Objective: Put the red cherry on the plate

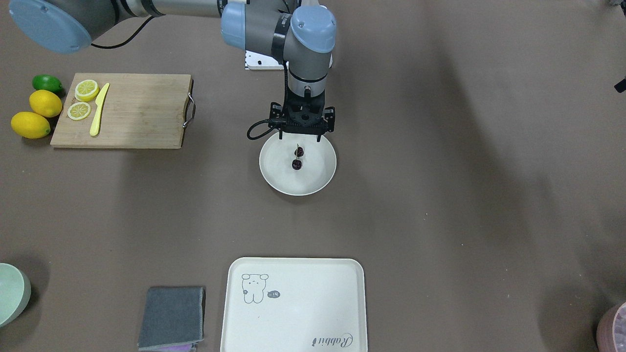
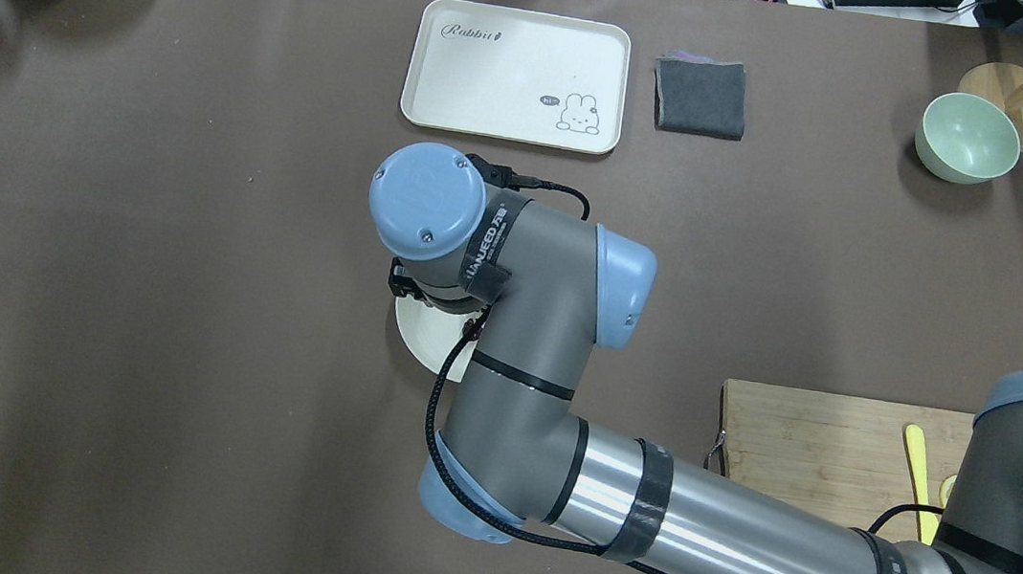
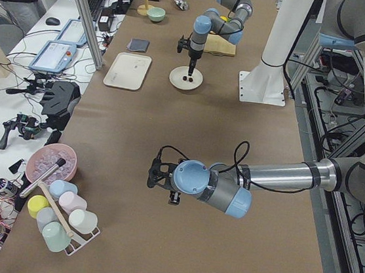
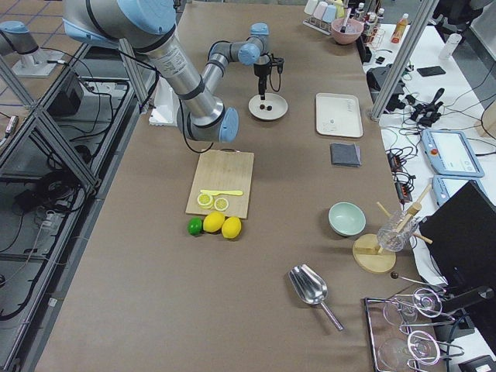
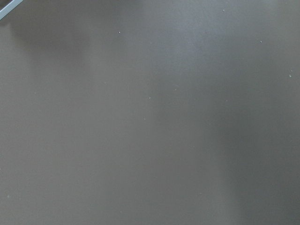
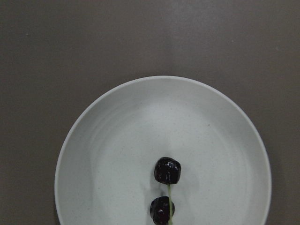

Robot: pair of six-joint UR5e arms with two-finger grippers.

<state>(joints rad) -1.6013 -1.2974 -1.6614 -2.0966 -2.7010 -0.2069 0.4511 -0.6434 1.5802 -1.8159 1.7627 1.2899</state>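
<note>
Centre frame, my right gripper point(image 1: 300, 139) hangs directly above the red cherry point(image 1: 297, 164) over the plate point(image 1: 279, 172). The stem points up toward jaws that are open.

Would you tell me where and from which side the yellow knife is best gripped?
Probably from straight above, closing across the narrow width of its handle, the rounded end farther from the robot. The yellow knife lies flat on the cutting board, and the lemon slices sit close beside its blade half, while the handle has bare board either side.
</note>
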